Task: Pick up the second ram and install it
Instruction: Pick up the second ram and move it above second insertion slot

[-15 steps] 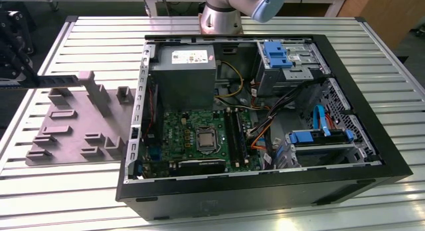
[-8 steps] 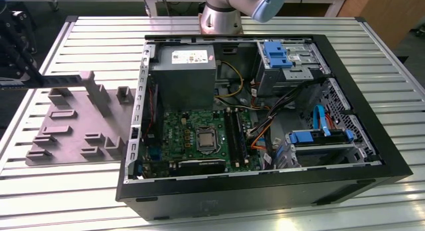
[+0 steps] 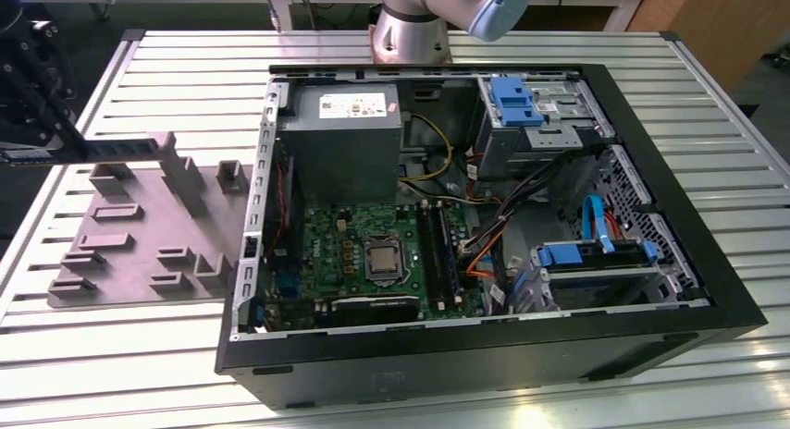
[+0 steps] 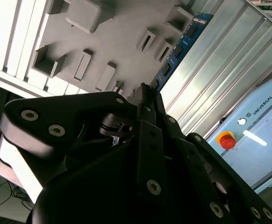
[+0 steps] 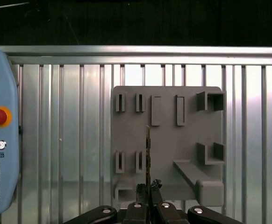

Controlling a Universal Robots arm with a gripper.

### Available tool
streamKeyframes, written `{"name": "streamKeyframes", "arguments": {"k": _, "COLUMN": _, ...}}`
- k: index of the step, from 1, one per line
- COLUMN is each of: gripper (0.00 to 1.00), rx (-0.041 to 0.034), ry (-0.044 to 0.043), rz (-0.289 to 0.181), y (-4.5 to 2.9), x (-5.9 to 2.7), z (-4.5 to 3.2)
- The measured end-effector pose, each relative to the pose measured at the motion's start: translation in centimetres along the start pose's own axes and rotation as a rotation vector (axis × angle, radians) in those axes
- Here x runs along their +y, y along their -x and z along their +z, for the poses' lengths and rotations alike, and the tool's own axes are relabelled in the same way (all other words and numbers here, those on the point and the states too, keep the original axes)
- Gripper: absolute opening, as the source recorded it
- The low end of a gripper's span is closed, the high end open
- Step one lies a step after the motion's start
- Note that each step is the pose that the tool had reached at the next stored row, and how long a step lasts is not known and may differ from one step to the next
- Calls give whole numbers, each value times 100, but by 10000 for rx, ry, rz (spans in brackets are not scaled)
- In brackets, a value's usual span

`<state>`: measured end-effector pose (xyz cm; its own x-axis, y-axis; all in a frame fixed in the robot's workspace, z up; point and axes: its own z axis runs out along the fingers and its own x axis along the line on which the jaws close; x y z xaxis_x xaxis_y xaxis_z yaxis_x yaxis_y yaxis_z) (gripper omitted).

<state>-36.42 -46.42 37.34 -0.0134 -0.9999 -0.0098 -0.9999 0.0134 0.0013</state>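
Note:
My gripper (image 3: 37, 144) hangs above the table's edge at the exterior view's far left, beside the grey holder plate (image 3: 136, 235). It is shut on the second ram (image 3: 35, 156), a thin blue-green strip. The second wrist view shows the ram (image 4: 182, 46) with its row of dark chips sticking out from the closed fingertips (image 4: 147, 95) over the holder plate (image 4: 117, 32). In the first wrist view the ram (image 5: 148, 149) appears edge-on as a thin line rising from the gripper (image 5: 148, 188). The black memory slots (image 3: 436, 253) lie on the motherboard (image 3: 358, 253) inside the case.
The open black computer case (image 3: 494, 355) lies on the slatted metal table (image 3: 148, 355), with a power supply (image 3: 339, 133) and blue drive brackets (image 3: 593, 255) inside. A light blue pendant (image 5: 0, 140) with a red button lies beside the holder plate. The arm's base (image 3: 410, 31) stands behind the case.

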Motion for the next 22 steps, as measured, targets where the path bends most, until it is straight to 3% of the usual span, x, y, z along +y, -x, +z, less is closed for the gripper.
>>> {"name": "streamKeyframes", "arguments": {"k": 22, "gripper": 14, "rx": 1, "ry": 0, "rz": 0, "y": 2, "x": -171, "z": 0}}
